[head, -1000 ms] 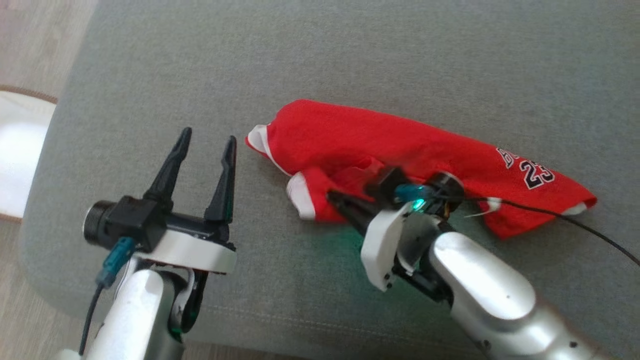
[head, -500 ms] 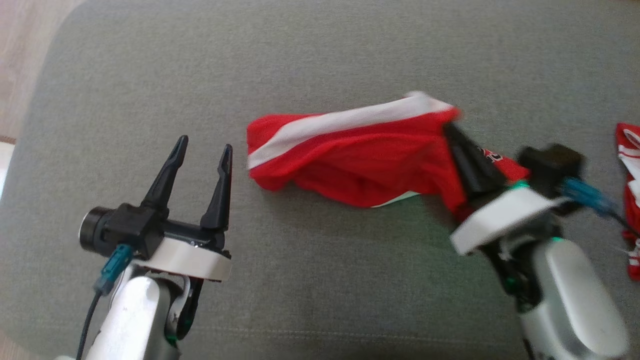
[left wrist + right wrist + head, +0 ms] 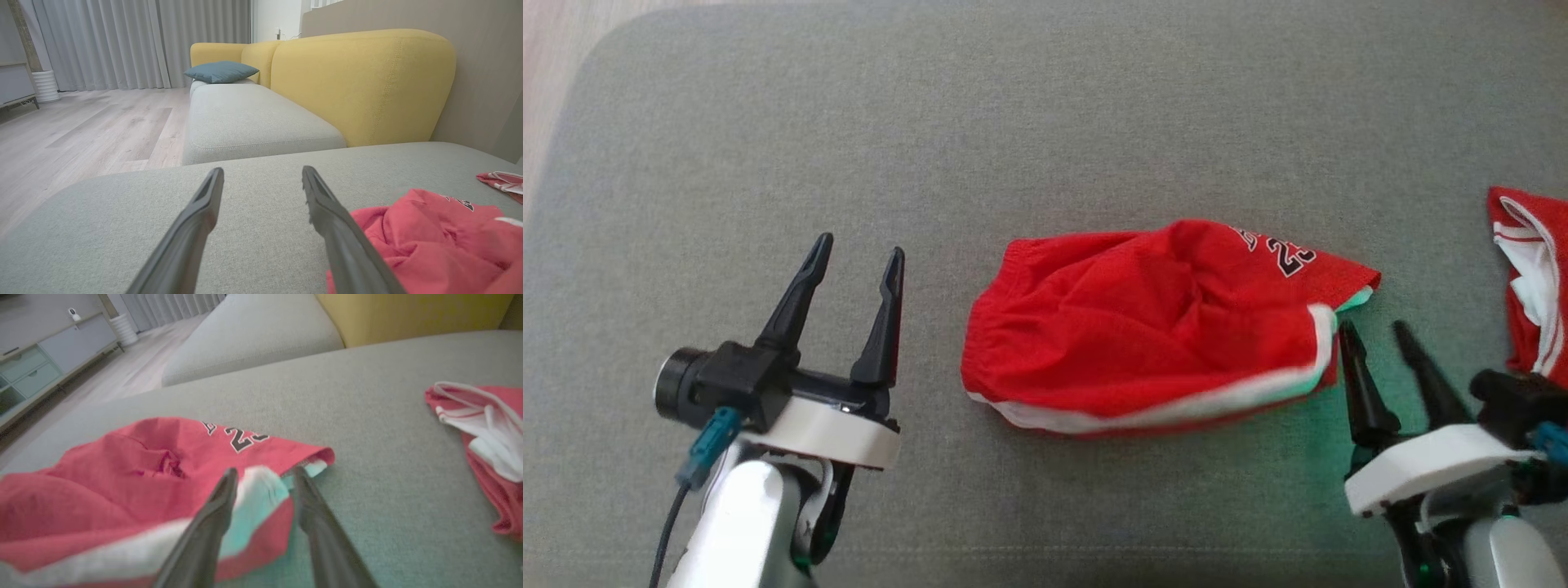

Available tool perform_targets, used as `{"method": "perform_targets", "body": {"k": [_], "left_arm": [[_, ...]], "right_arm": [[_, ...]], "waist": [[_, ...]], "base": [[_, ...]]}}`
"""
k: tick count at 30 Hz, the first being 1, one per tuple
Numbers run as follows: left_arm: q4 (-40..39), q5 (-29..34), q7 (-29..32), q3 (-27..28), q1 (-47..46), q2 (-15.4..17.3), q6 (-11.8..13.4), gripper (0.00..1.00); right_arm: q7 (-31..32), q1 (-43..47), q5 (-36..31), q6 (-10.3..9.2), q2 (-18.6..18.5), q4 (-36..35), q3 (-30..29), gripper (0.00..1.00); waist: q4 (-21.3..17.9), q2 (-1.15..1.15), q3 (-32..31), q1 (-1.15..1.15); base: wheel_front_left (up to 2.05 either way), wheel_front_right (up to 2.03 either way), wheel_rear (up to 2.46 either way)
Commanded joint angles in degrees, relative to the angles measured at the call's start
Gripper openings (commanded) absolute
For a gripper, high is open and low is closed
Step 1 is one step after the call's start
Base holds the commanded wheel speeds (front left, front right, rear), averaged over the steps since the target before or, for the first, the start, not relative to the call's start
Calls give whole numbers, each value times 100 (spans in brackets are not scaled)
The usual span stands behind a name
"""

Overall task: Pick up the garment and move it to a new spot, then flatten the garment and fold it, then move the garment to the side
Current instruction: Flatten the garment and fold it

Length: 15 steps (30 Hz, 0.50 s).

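The red garment (image 3: 1160, 327) lies bunched up on the gray sofa seat (image 3: 1045, 122), with the right claw (image 3: 1370, 327) spread apart at its 3 o'clock corner and the left claw (image 3: 861, 245) spread wide at 9 o'clock, probably ready to smooth it flat.

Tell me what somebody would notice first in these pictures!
The bright red garment, crumpled in the middle of the grey cushion with the number 23 on it, catches the eye first. The right pincer sits open at its white-trimmed corner, and the left pincer stands open on its other side. A second red and white garment lies at the head view's right edge.
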Motion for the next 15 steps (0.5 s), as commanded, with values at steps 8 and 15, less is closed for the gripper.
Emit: {"method": "perform_targets", "body": {"k": [8, 15], "left_arm": [[-243, 68, -30, 223, 39, 94, 31, 100], [-357, 79, -30, 269, 330, 142, 161, 100]], "right_arm": [[-721, -61, -561, -4, -47, -1043, 34, 100], [-630, 142, -901, -4, -88, -1600, 263, 100]], "waist": [[6, 0, -197, 0], [36, 0, -398, 0]], "base": [[0, 0, 0], [0, 0, 0]]}}
